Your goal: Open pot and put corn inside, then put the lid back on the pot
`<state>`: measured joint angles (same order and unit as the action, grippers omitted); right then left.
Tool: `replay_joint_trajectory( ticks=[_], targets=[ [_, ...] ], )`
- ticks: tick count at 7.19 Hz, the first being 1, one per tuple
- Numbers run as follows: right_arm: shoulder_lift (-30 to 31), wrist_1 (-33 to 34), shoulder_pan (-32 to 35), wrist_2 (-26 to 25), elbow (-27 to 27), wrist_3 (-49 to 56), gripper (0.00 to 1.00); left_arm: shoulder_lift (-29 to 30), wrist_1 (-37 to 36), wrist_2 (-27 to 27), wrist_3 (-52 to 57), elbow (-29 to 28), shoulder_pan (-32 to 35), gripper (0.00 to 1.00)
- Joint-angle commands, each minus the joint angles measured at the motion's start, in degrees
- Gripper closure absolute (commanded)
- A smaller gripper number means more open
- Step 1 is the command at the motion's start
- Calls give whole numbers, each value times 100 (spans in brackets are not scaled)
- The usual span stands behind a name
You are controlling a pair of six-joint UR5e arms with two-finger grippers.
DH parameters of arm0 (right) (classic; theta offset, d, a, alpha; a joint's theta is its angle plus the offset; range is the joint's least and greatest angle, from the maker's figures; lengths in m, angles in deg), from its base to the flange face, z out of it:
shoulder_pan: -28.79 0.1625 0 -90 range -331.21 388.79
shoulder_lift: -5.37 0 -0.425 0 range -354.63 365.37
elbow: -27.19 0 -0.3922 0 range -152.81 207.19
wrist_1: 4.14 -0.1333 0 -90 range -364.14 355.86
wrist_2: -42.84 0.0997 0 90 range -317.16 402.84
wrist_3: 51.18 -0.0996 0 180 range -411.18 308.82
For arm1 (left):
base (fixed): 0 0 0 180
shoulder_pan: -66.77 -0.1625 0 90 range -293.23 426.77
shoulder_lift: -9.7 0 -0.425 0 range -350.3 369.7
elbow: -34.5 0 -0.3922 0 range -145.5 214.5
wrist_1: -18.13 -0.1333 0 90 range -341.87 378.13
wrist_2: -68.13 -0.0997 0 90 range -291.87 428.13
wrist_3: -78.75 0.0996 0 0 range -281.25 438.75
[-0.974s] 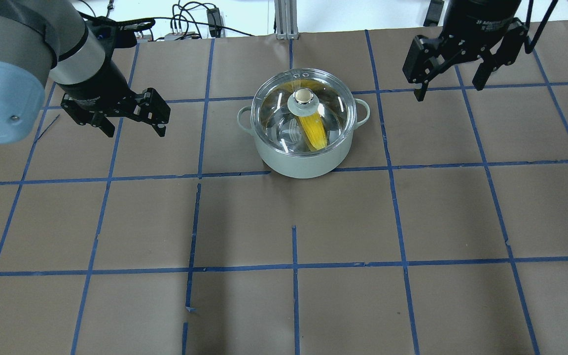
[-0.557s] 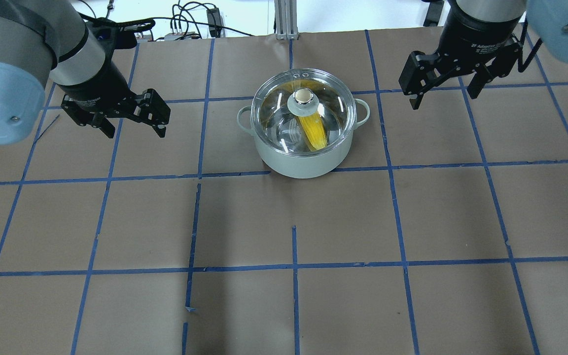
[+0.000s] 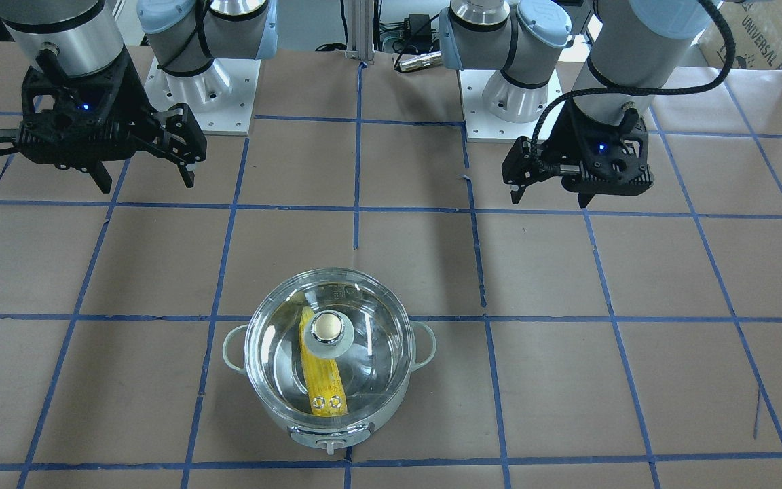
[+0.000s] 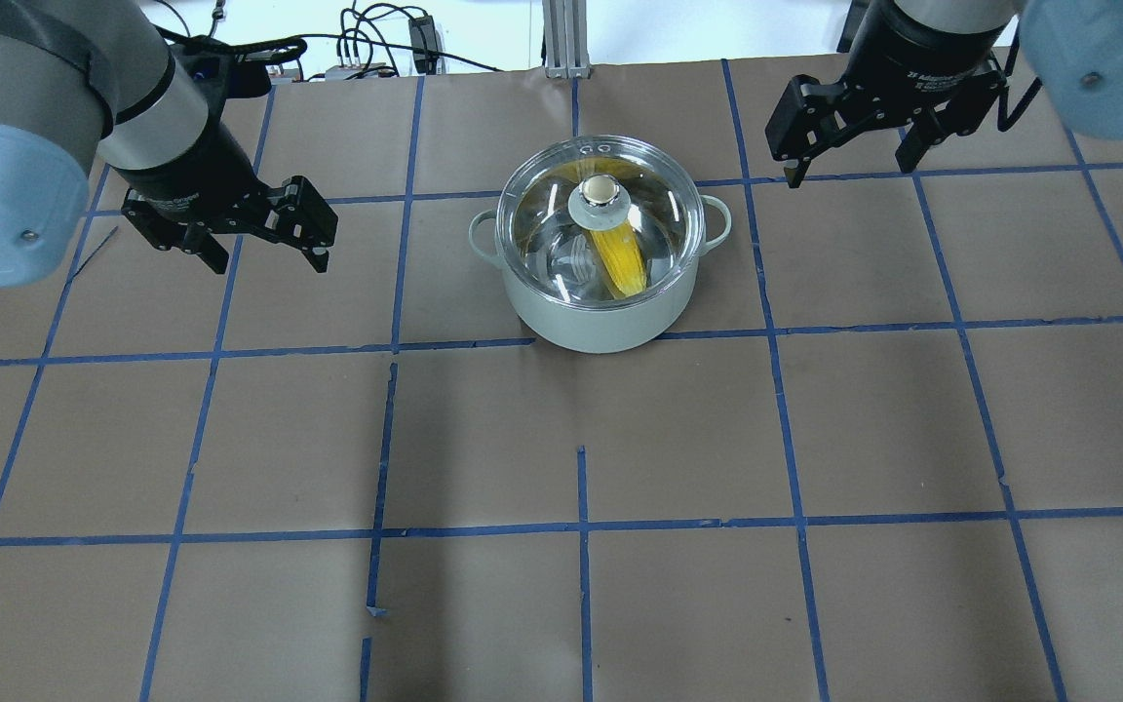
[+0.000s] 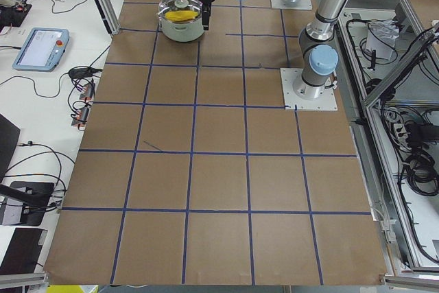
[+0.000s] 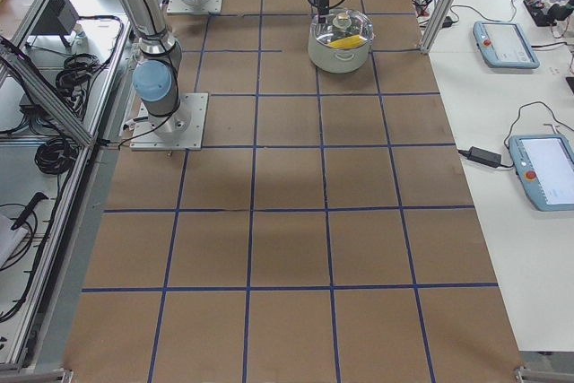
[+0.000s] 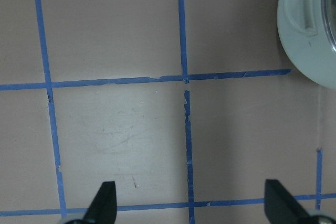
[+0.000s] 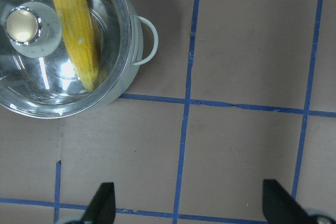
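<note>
The pale pot (image 4: 600, 317) stands on the table, at the far middle in the overhead view. The clear glass lid (image 4: 542, 210) sits on it, its beige-topped knob (image 4: 600, 190) upright. The yellow corn (image 4: 620, 258) lies inside and shows through the glass. The front view shows the pot (image 3: 328, 435), the lid (image 3: 370, 326) and the corn (image 3: 323, 387). My left gripper (image 4: 269, 261) is open and empty, well to the pot's left (image 3: 549, 200). My right gripper (image 4: 849, 174) is open and empty, to the pot's right (image 3: 146, 185). The right wrist view shows the corn (image 8: 79, 40) under the lid (image 8: 47, 82).
Brown paper with a blue tape grid (image 4: 581, 526) covers the table. Cables and a metal post (image 4: 561, 39) lie beyond the far edge. The two arm bases (image 3: 520, 102) stand on white plates. The left wrist view shows a pot handle (image 7: 304, 3).
My right gripper has moved a little toward the pot, still open. The left gripper, pot, lid and corn have not moved.
</note>
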<state>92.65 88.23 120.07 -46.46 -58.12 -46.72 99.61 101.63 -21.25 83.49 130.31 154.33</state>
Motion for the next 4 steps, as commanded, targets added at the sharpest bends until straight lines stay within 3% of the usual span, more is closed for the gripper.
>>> replay_joint_trajectory(
  ticks=[1,4],
  targets=[
    [-27,8,13,9,23,-24,0,0,0,8,0,-1,-2,0],
    [-1,0,13,71,-38,-24,0,0,0,8,0,8,-2,0]
  ],
)
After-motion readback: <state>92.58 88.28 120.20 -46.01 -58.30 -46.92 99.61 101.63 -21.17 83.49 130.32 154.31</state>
